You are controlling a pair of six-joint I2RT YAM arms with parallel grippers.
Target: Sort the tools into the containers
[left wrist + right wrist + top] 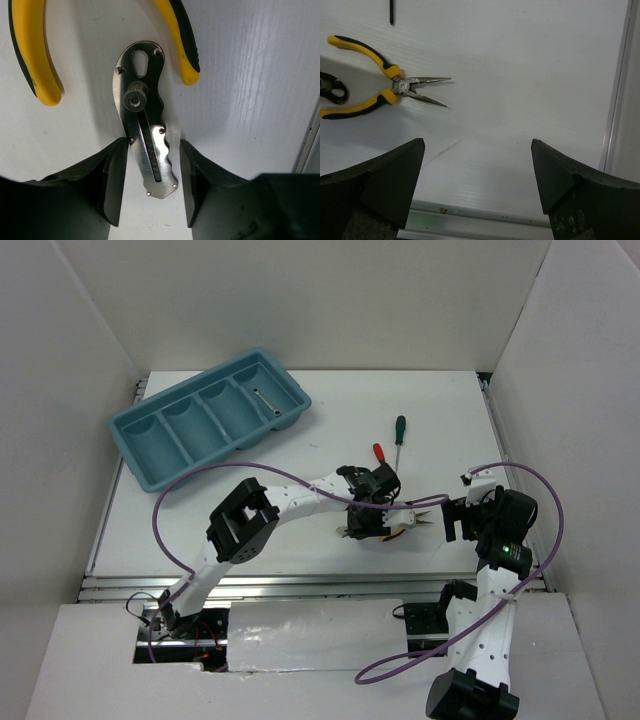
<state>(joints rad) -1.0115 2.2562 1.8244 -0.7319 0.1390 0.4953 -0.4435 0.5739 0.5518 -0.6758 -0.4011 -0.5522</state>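
The grey metal folding knife (147, 135) lies flat on the white worktop (440, 420), its ringed end reaching in between the handles of the yellow-handled pliers (395, 85). The left gripper (152, 170) sits over the knife's other end, half spread, one finger just beside each long edge, likely so that a squeeze catches its narrow width. Whether the pads already pinch it I cannot tell. To the knife's right the right gripper (477, 170) hangs spread wide and empty, out of the way. Beyond the knife lie the short red-handled screwdriver (379, 452) and the green-handled screwdriver (399, 430). Well beyond it to the left stands the light blue plastic tray (125, 430), with the thin silver rod (265, 400) in the compartment nearest the knife.
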